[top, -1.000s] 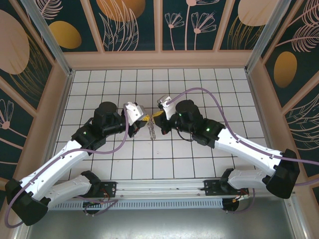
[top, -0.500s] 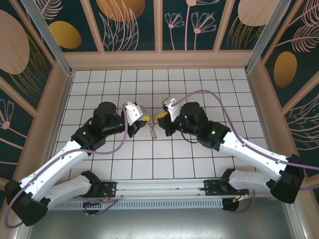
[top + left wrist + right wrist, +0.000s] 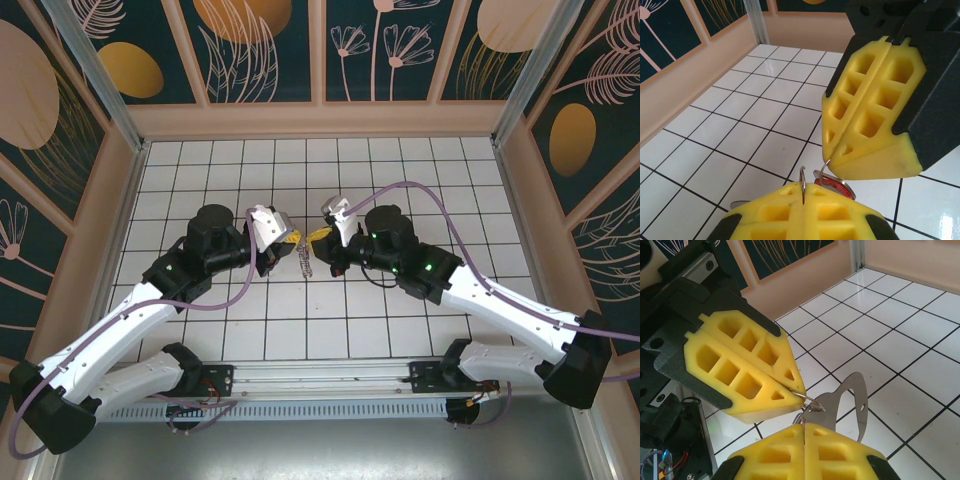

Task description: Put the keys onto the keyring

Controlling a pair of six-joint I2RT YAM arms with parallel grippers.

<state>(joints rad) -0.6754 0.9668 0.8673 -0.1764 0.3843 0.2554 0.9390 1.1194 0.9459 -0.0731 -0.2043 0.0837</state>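
- Both pincers are meeting above the middle of the white tiled surface [image 3: 400, 170], with their yellow tips almost touching each other.
- The left pincer [image 3: 288, 238] is reaching in from the left side. Its two pads are pressing together, and in its own wrist view a thin wire is standing up out of the seam between them.
- The right pincer [image 3: 320, 233] is coming from the right side and is also pressed closed. In the left wrist view a thin curved wire is coming out of its pointed tip and bending downward.
- The keyring [image 3: 808, 401] is showing in the right wrist view as a small piece of wire loop, running between the tip of the left pincer and the seam of the right one. So both pincers are pinching wire, but I cannot tell exactly which part of the loop each one is holding.
- The key [image 3: 838, 188], with its red tag, is lying just behind the left pads and right under the tip of the right pincer, above the surface.
- A flat silvery piece [image 3: 852, 400] with a cut-out is hanging beside the loop, just beyond the right pads.
- In the top view a bunch of small keys [image 3: 304, 262] is hanging down between the two pincers, over a tile.
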